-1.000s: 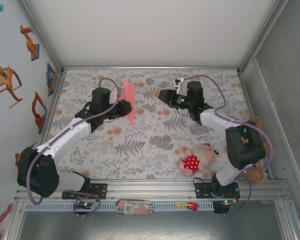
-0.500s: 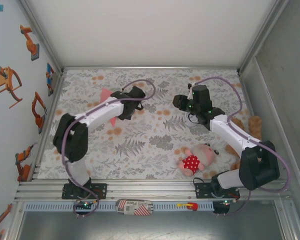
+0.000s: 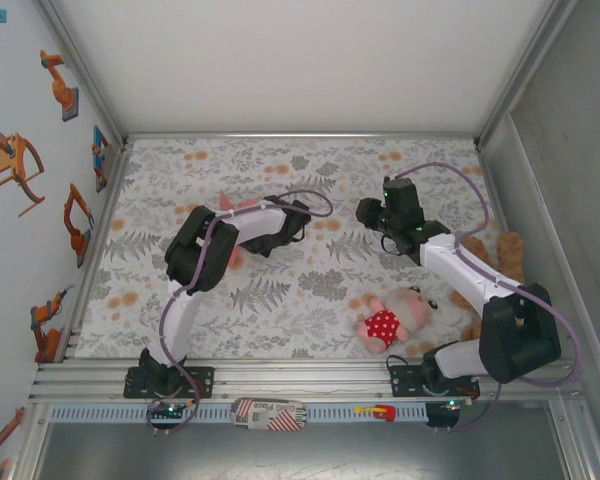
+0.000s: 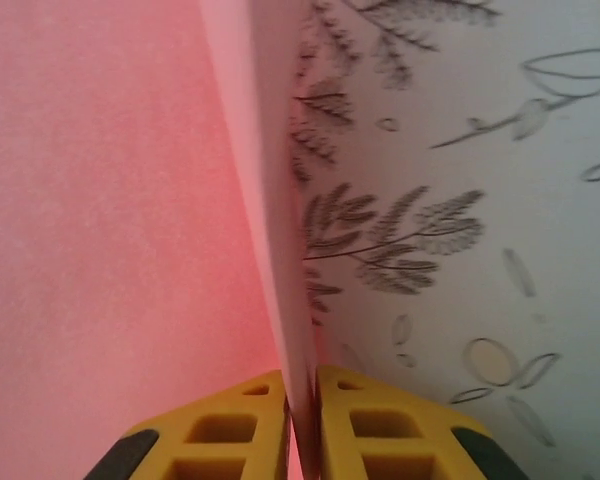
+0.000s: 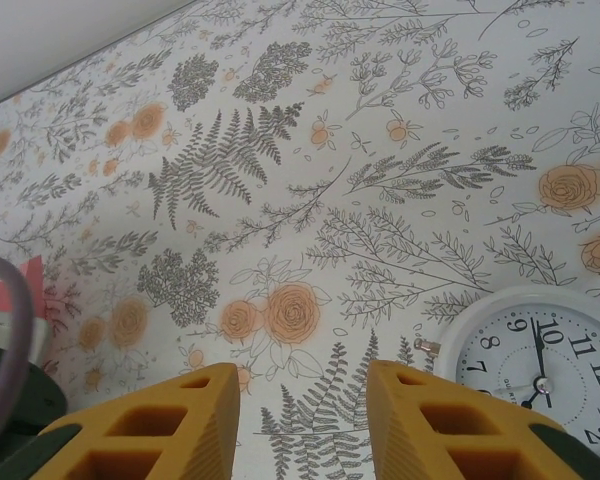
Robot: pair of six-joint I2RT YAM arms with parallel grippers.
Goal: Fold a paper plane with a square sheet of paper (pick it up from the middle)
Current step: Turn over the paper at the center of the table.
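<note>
one tiny pinch could slip

the left tool (image 4: 302,400) pinches the pink paper (image 4: 100,200) by its edge, down at the worktop (image 4: 500,200) (a small grip), so it may slide out or tear. the right tool (image 5: 302,400) is spread, holding nothing.

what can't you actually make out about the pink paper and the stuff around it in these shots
1. Pink paper sheet, top view: the left arm lies across it, hiding its outline and any folds.
2. Same sheet, left wrist view: too close and cut off by the frame edges. The left gripper pinches one edge.
3. Clock, right wrist view: cut off by the bottom and right edges.
4. Brown plush toy, top view: partly behind the right arm.
</note>
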